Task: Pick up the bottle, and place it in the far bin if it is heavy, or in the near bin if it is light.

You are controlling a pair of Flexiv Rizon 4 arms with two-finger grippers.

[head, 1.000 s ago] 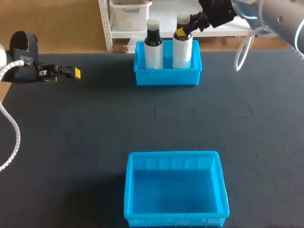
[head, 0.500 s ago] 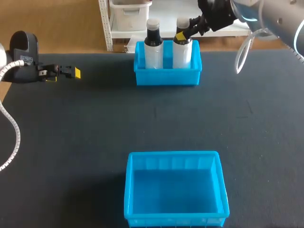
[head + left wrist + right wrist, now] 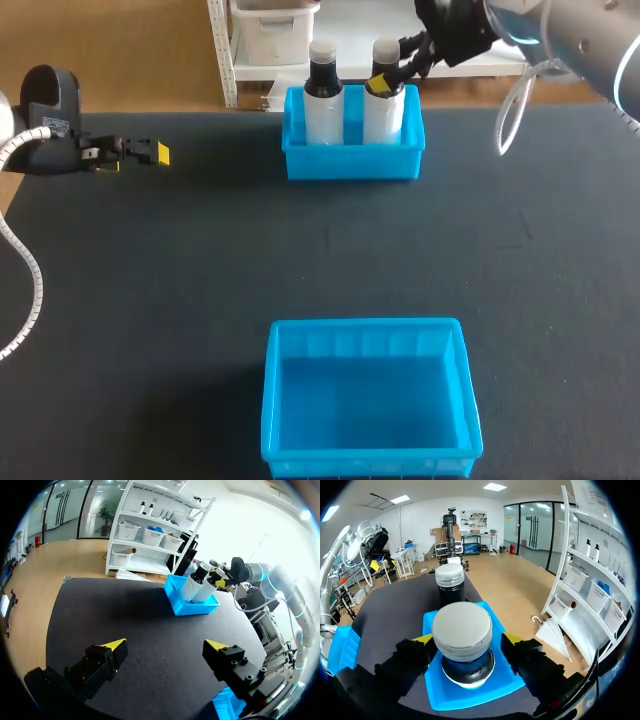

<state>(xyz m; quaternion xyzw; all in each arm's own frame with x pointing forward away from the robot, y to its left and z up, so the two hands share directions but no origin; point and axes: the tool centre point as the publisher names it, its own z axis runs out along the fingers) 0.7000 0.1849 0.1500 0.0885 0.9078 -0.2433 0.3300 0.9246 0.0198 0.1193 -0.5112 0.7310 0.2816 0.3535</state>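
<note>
Two white bottles stand upright in the far blue bin (image 3: 350, 162): one with a dark neck (image 3: 322, 100) on the left, and the task's bottle (image 3: 382, 115) on the right. My right gripper (image 3: 388, 72) sits at that bottle's neck, open. In the right wrist view its fingers (image 3: 420, 647) flank the bottle's grey cap (image 3: 462, 627) with small gaps on both sides. The near blue bin (image 3: 370, 455) holds nothing. My left gripper (image 3: 150, 153) hovers at the table's far left, open and holding nothing (image 3: 165, 647).
The dark-necked bottle (image 3: 450, 582) stands just to the left of the right gripper inside the far bin (image 3: 470, 695). The black table (image 3: 200, 260) lies bare between the two bins. The far bin (image 3: 192, 607) sits well to the right of the left gripper.
The right gripper lowered the bottle a little into the far bin, then its fingers spread apart off the neck. The left arm has not moved.
</note>
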